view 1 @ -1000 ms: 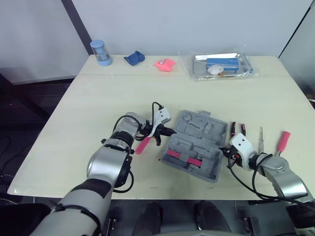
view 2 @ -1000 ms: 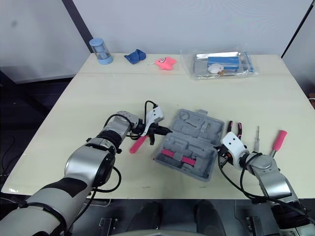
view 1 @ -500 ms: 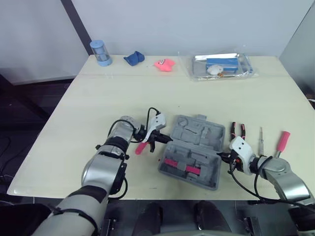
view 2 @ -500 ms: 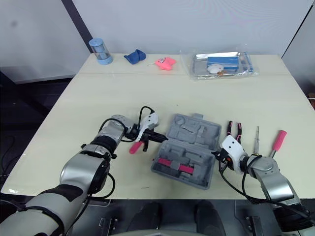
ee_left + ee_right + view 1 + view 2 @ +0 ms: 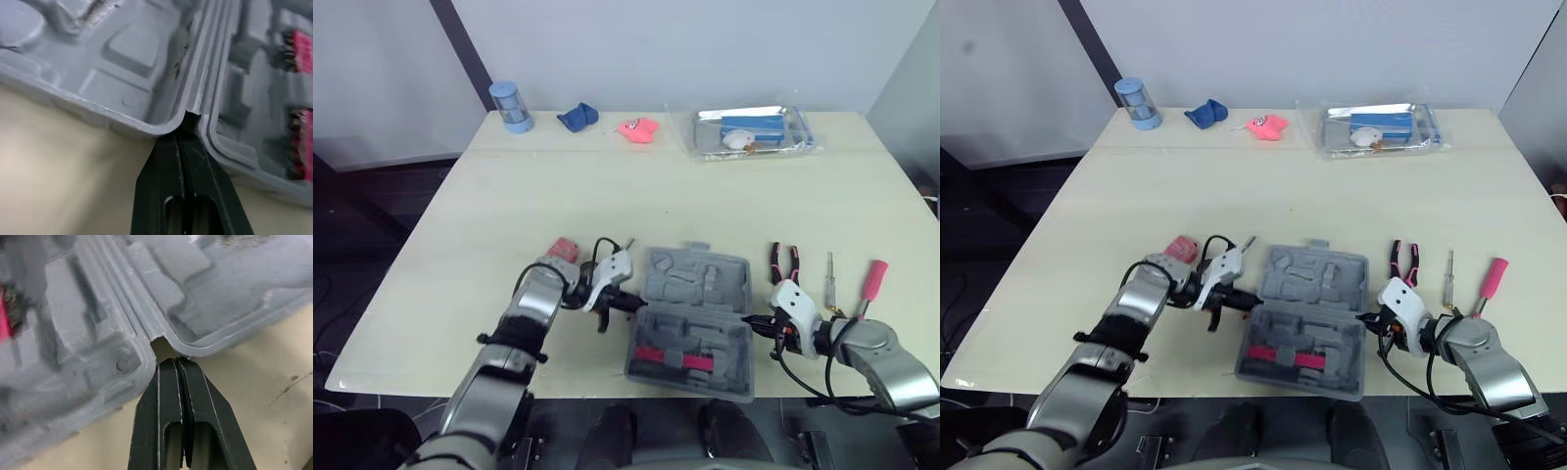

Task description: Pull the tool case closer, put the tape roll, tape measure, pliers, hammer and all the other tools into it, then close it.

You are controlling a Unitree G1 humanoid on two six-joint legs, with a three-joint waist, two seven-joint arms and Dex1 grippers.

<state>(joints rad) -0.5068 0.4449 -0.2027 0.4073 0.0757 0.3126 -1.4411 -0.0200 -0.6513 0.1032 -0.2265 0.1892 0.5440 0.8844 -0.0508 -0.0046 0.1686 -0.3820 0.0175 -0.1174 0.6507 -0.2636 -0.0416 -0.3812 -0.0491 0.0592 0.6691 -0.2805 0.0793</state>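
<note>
— Where is the tool case [image 5: 690, 318]?
— At the near edge of the table [image 5: 607, 186], lying open and flat, with red pieces in its near half.
— And the left gripper [image 5: 182, 134]?
— At the case's 9 o'clock. Its fingers are pressed together with nothing between them, and the tips sit in the notch where the two halves meet.
— The right gripper [image 5: 174, 361]?
— Mirrored at 3 o'clock, fingers also closed tight, tips at the same seam.
— Any loose tools?
— The pliers [image 5: 784, 262] lie at the case's 2 o'clock, then a screwdriver [image 5: 831, 279] and a red-handled tool [image 5: 873, 282] farther out. A small red object [image 5: 565, 248] lies at 10 o'clock.
</note>
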